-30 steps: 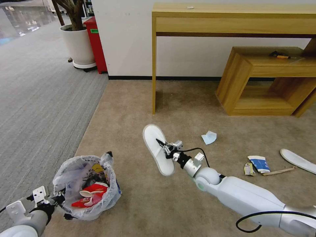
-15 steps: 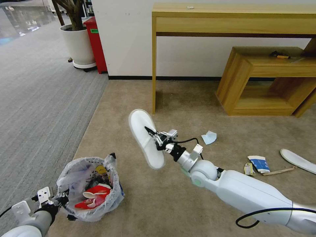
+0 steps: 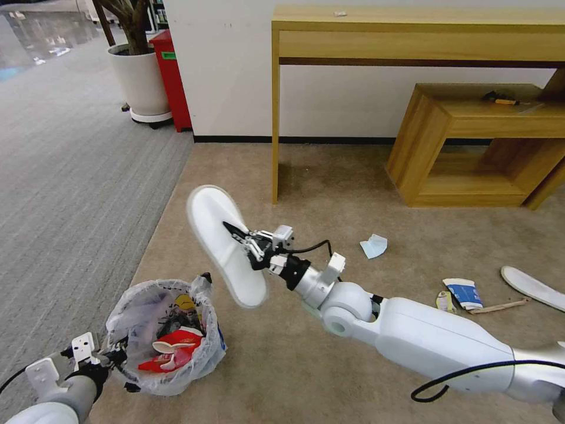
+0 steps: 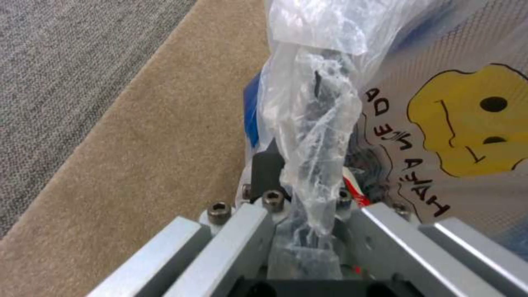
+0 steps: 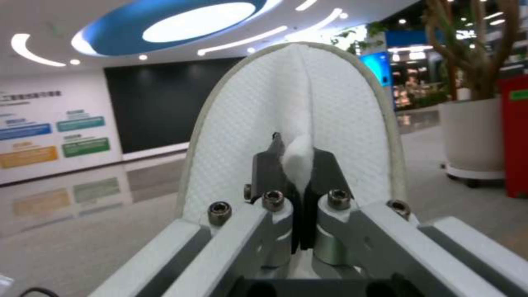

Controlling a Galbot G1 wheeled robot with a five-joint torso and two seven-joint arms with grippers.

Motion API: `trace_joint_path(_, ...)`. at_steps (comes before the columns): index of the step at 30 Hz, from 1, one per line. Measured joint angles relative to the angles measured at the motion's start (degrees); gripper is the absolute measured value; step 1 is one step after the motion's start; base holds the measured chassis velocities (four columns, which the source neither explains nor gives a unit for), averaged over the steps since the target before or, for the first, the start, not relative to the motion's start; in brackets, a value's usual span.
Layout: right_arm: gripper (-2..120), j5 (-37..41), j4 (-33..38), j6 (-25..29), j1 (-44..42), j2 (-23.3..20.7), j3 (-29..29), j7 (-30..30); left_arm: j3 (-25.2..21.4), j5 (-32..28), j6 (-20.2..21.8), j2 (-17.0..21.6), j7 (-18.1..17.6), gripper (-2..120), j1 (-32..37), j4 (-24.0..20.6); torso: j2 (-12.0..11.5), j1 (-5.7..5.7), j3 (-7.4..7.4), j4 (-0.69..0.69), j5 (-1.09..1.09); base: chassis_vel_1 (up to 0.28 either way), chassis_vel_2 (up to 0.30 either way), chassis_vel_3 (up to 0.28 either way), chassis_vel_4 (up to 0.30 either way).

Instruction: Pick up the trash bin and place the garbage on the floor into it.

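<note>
White quilted fabric bunches between the closed fingers of the right end effector [image 3: 238,231] as it holds a flat slipper [image 3: 226,247] in the air at centre frame in the head view, above the beige carpet floor [image 3: 329,194] and just up and right of the trash bin [image 3: 166,337]. The slipper's long axis runs diagonally, its rounded end toward the upper left and the other end down toward the bin's rim. It looks light and floppy: the pinch at mid-sole raises a soft ridge in the right wrist view, so a central hold seems apt. In the lower left of the head view the left end effector [image 3: 112,357] is clamped on the bin's crinkly printed liner [image 4: 313,123], which appears thin and slippery, and the bin already carries a red wrapper [image 3: 168,348]. Right of centre, a pale tissue [image 3: 374,245] lies on the carpet; further right, a blue-white paper cup [image 3: 464,292], a wooden stick [image 3: 499,306] and a second slipper [image 3: 532,287].
</note>
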Motion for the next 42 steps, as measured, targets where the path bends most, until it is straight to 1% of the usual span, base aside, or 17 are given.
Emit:
trace_joint_path(7, 0, 1.12, 0.2, -0.02, 4.13, 3.04, -4.0, 0.31, -0.4, 0.0, 0.0, -0.43, 0.0, 0, 0.0, -0.28, 0.0, 0.0, 0.0, -0.01, 0.0, 0.0, 0.0, 0.0, 0.0)
trace_joint_path(16, 0, 1.22, -1.13, 0.02, 5.64, 6.49, -7.64, 0.27, -0.06, 0.21, 0.04, -0.81, -0.04, 0, -0.24, -0.34, 0.0, 0.0, 0.0, 0.0, 0.0, 0.0, 0.0, 0.0, 0.0)
trace_joint_path(19, 0, 1.22, -2.04, 0.16, 6.3, 9.32, -9.74, 0.41, -0.06, 0.2, 0.05, -0.88, -0.06, 0, -0.24, -0.37, 0.0, 0.0, 0.0, 0.0, 0.0, 0.0, 0.0, 0.0, 0.0)
trace_joint_path(20, 0, 1.22, -2.04, 0.16, 6.3, 9.32, -9.74, 0.41, -0.06, 0.2, 0.05, -0.88, -0.06, 0, -0.24, -0.37, 0.0, 0.0, 0.0, 0.0, 0.0, 0.0, 0.0, 0.0, 0.0)
trace_joint_path(22, 0, 1.22, -2.79, 0.28, 6.74, 11.36, -10.74, 0.59, -0.06, 0.2, 0.05, -0.96, -0.06, 0, -0.2, -0.43, 0.0, 0.0, 0.0, 0.0, 0.0, 0.0, 0.0, 0.0, 0.0)
trace_joint_path(23, 0, 1.22, -2.79, 0.28, 6.74, 11.36, -10.74, 0.59, -0.06, 0.2, 0.05, -0.96, -0.06, 0, -0.2, -0.43, 0.0, 0.0, 0.0, 0.0, 0.0, 0.0, 0.0, 0.0, 0.0)
trace_joint_path(26, 0, 1.18, -4.17, 0.47, 7.17, 14.56, -12.16, 0.72, -0.04, 0.19, 0.07, -1.11, -0.06, 0, -0.15, -0.66, 0.0, 0.0, 0.0, 0.0, 0.0, 0.0, 0.0, 0.0, 0.0)
trace_joint_path(27, 0, 1.18, -4.17, 0.47, 7.17, 14.56, -12.16, 0.72, -0.04, 0.19, 0.07, -1.11, -0.06, 0, -0.15, -0.66, 0.0, 0.0, 0.0, 0.0, 0.0, 0.0, 0.0, 0.0, 0.0)
trace_joint_path(30, 0, 1.16, -5.49, 0.6, 7.44, 17.15, -13.22, 0.79, 0.04, 0.17, 0.11, -1.2, -0.06, 0, 0.1, -1.2, 0.0, 0.0, 0.0, 0.0, 0.0, 0.0, 0.0, 0.0, 0.0)
trace_joint_path(31, 0, 1.16, -5.49, 0.6, 7.44, 17.15, -13.22, 0.79, 0.04, 0.17, 0.11, -1.2, -0.06, 0, 0.1, -1.2, 0.0, 0.0, 0.0, 0.0, 0.0, 0.0, 0.0, 0.0, 0.0)
trace_joint_path(34, 0, 1.15, -6.82, 0.81, 7.83, 18.99, -13.86, 0.79, 0.15, 0.16, 0.23, -1.25, -0.06, 0, 0.48, -1.75, 0.0, 0.0, 0.0, 0.0, 0.0, 0.0, 0.0, 0.0, 0.0)
trace_joint_path(42, 0, 0.77, -9.13, 1.3, 8.24, 20.93, -14.42, 0.71, 0.69, 0.26, 0.52, -1.47, -0.04, 0, 1.29, -2.93, 0.0, 0.0, 0.0, 0.0, 0.0, 0.0, 0.0, 0.0, 0.0)
